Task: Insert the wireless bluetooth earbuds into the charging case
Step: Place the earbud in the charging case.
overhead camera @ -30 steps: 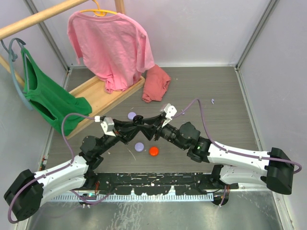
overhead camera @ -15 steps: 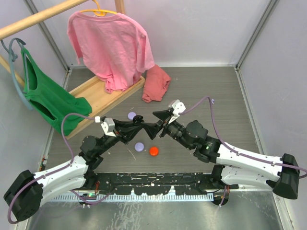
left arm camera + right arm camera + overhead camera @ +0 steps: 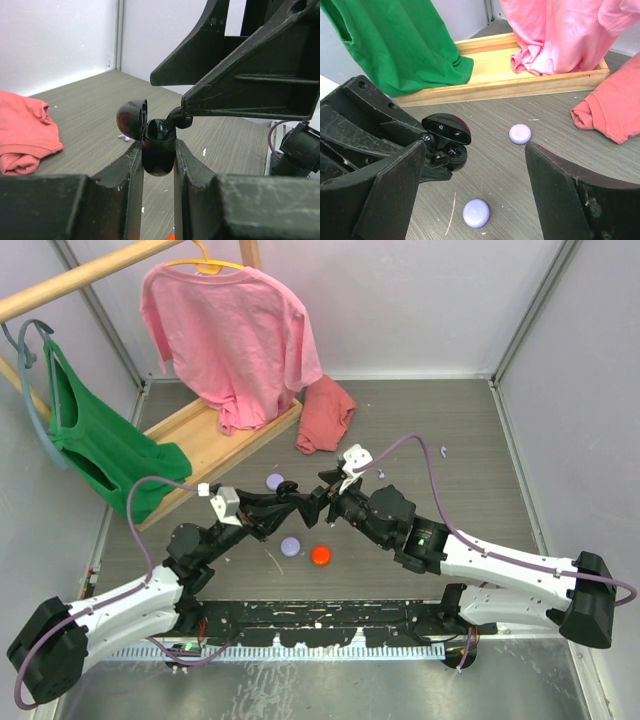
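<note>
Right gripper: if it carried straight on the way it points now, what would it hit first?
Most likely the open charging case held in the left gripper: one finger of the right gripper sits right at its mouth. Depth is hard to judge.

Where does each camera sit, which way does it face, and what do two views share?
Top external: high behind the robot, looking down at the table; left arm and right arm show.
Left wrist: on the left arm, looking along the left jaws clamping the open charging case.
Right wrist: on the right arm, looking between the open right jaws at the purple discs on the table.
Shared: the charging case, in both wrist views.
</note>
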`<action>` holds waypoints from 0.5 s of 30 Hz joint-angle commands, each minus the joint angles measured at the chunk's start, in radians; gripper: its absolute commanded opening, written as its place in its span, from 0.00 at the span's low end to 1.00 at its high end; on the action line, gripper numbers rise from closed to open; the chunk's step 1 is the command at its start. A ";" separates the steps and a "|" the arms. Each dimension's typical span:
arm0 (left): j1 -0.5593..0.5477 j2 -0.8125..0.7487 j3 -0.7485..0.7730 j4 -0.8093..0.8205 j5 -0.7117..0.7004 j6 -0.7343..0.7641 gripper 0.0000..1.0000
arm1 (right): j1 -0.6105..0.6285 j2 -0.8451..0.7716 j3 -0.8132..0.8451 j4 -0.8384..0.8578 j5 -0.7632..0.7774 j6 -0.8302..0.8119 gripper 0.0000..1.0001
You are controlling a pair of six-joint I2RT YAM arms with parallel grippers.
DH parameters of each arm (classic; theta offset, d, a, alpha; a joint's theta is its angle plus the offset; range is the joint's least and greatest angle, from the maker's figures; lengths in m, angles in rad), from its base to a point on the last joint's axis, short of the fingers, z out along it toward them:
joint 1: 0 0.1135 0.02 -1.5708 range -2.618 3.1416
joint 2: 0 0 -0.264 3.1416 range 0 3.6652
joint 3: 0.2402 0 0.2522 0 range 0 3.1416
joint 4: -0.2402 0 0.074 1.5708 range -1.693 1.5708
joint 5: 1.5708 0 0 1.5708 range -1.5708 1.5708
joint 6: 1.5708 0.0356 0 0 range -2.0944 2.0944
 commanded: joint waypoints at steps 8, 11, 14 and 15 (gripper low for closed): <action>0.001 -0.043 0.010 0.039 0.010 0.016 0.01 | 0.006 -0.035 -0.006 -0.016 0.101 -0.052 0.87; 0.001 -0.049 0.010 0.034 0.015 0.014 0.00 | 0.005 -0.053 -0.026 -0.019 0.131 -0.066 0.89; 0.001 -0.046 0.011 0.029 0.024 0.015 0.00 | 0.004 -0.067 -0.032 -0.028 0.134 -0.071 0.90; 0.001 -0.043 0.010 0.029 0.027 0.015 0.00 | 0.002 -0.071 -0.031 -0.031 0.126 -0.071 0.90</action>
